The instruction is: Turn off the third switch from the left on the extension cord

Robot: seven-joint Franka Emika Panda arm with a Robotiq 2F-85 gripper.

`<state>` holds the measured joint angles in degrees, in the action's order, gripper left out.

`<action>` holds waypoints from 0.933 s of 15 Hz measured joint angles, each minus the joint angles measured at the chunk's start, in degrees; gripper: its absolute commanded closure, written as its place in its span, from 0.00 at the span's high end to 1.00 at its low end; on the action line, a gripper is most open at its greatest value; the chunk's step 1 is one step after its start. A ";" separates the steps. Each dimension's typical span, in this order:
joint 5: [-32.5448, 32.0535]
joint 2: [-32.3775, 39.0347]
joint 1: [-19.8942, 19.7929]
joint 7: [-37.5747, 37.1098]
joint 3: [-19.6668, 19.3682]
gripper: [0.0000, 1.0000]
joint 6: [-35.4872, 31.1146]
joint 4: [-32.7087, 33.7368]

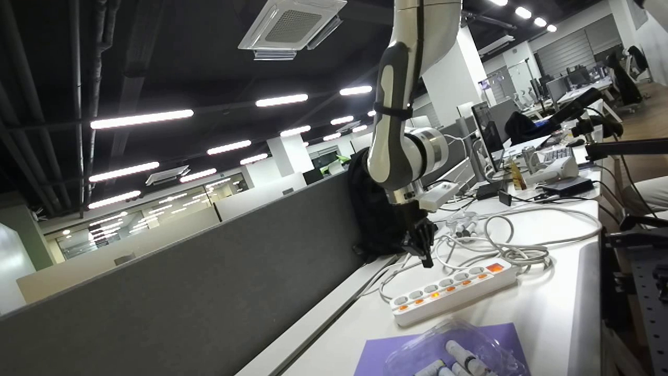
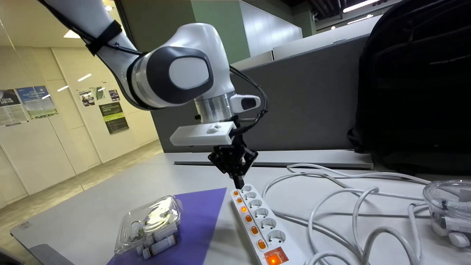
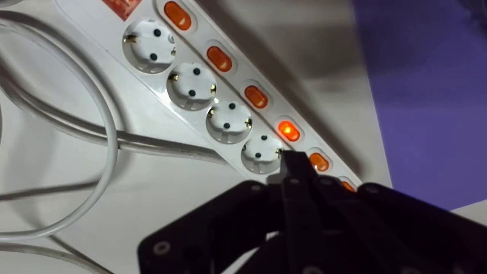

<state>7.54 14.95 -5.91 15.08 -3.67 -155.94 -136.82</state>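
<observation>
The white extension cord (image 1: 454,302) lies on the table and shows in both exterior views (image 2: 259,231) and the wrist view (image 3: 237,78). It has a row of sockets beside a row of orange switches. The third switch (image 1: 435,295) from the left in that exterior view glows brightly. It also glows in the other views (image 2: 244,209) (image 3: 289,130). The other small switches look unlit. My gripper (image 1: 428,259) is shut and empty, pointing down above the strip's end away from the big red switch (image 2: 276,256). In the wrist view the fingertips (image 3: 298,163) hide part of the last sockets and switches.
A purple sheet (image 2: 206,217) lies beside the strip with a clear plastic box (image 2: 151,224) of tubes on it. White cables (image 1: 514,250) coil behind the strip. A grey partition (image 1: 209,292) and a black backpack (image 2: 415,88) stand along the table's back.
</observation>
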 measured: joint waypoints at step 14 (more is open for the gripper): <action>-2.03 8.98 -0.06 -3.07 0.45 0.00 -2.94 2.77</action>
<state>5.51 23.92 -5.96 12.02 -3.22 -158.88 -134.05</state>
